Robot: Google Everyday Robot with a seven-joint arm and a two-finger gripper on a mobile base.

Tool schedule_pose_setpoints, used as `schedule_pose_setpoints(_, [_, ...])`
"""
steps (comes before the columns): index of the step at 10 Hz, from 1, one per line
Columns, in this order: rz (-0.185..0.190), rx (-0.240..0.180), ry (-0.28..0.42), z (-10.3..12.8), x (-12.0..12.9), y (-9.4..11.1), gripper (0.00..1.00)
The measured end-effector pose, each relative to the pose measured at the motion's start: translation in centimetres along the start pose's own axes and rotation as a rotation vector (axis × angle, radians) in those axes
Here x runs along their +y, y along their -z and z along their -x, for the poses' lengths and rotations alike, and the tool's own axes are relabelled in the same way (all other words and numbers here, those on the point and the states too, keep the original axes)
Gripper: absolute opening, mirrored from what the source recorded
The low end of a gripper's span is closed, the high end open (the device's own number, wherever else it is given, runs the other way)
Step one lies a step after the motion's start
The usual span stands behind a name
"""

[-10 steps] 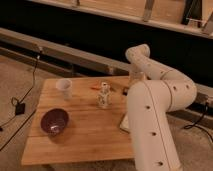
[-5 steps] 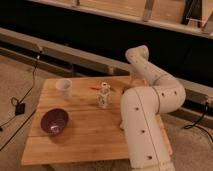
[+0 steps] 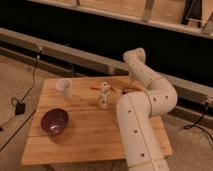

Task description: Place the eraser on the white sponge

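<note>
Arm (image 3: 137, 125) shifted left, covering table's (image 3: 85, 137) right half, jaws apart at far edge, figurine (image 3: 104, 95), cup (image 3: 64, 87), bowl (image 3: 54, 121) alongside

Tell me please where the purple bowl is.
Camera view: purple bowl sits front-left on the table, near the white cup; end effector hovers over the far edge.

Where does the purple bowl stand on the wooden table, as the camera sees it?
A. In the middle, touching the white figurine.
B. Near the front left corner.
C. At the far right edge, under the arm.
B: the purple bowl stands near the front left corner of the table; the hand is over the far right part.
</note>
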Motion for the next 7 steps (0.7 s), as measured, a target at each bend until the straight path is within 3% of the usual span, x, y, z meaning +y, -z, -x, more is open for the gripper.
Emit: schedule_pose_setpoints(7, [-0.028,0.032,0.100,-0.7,1.6,1.0,0.65])
